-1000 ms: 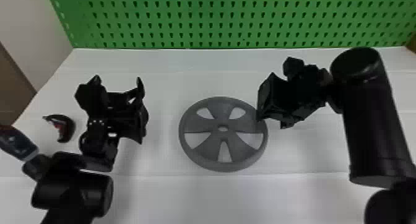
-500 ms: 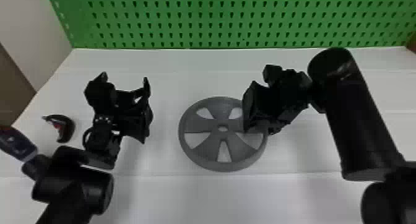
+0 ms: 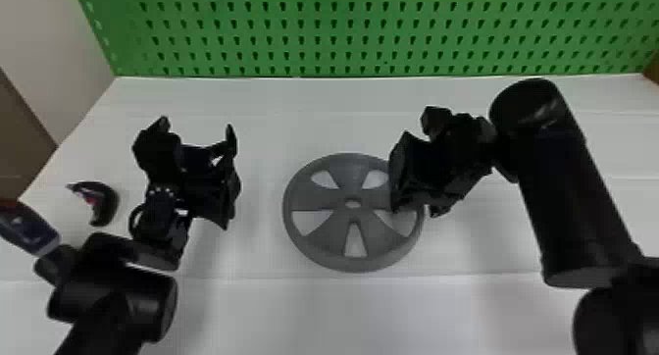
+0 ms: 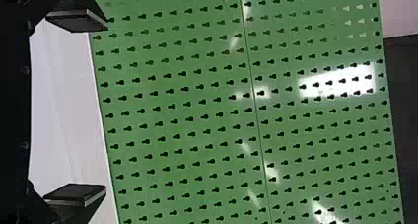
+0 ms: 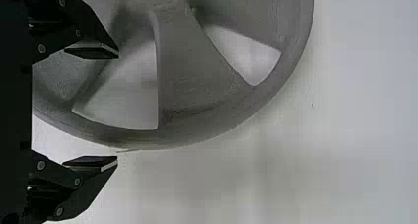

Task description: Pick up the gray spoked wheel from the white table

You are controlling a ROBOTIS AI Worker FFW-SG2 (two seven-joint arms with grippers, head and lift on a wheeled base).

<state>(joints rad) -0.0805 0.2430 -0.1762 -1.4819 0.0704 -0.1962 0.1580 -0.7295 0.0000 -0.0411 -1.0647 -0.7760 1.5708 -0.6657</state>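
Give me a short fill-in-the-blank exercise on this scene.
The spoked wheel lies on the ____ table.
The perforated board behind the table is ____.
The gripper nearer the wheel is the robot's ____ one.
The left gripper stands ____, its fingers apart.

Missing words: white; green; right; open.

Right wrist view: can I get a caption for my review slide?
Open jaws of the right gripper frame the rim of the gray spoked wheel on the white table.

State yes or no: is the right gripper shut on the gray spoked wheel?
No, the right gripper is open, its two fingers standing well apart in the right wrist view.
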